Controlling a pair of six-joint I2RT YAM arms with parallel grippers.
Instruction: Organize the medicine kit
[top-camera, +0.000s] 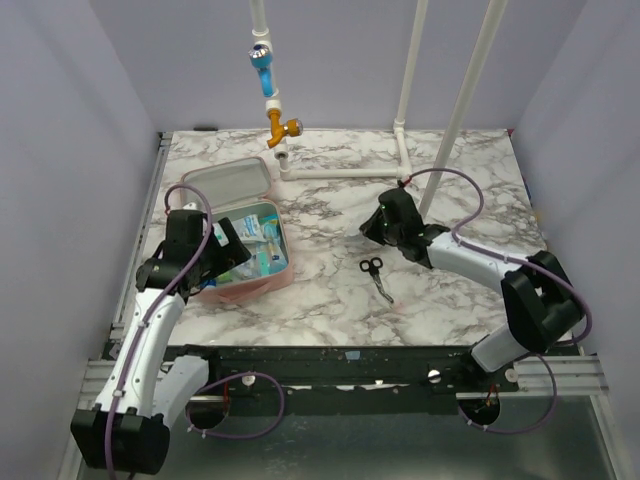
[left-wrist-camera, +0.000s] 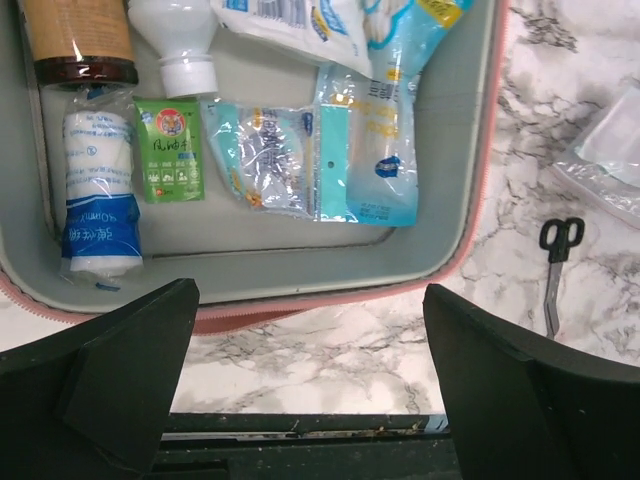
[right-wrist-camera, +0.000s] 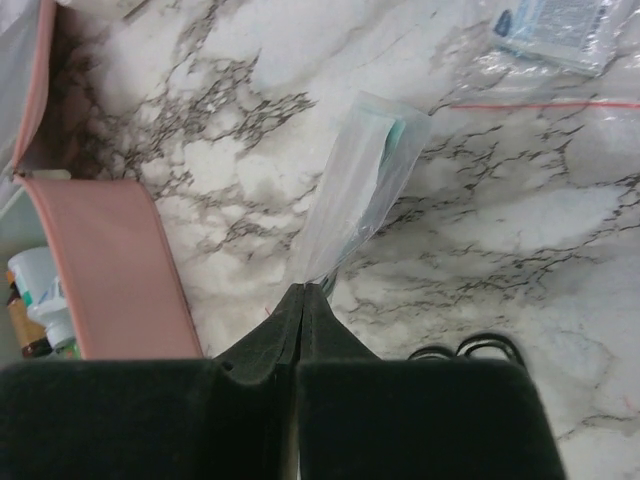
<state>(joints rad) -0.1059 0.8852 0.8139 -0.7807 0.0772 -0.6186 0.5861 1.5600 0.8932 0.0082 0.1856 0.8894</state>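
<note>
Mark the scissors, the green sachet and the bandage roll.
scissors (left-wrist-camera: 553, 288): left wrist view, on the blades.
green sachet (left-wrist-camera: 169, 150): left wrist view, middle of its printed face.
bandage roll (left-wrist-camera: 98, 200): left wrist view, middle of its wrapper.

Pink rounded-square zippered case (top-camera: 252, 290) shows grey lining; white marble tabletop (top-camera: 450, 200) runs grey-black veins; black-handled scissors (top-camera: 377, 278) at the case's three o'clock; clear plastic packet (right-wrist-camera: 355, 190) flashes teal inside.
</note>
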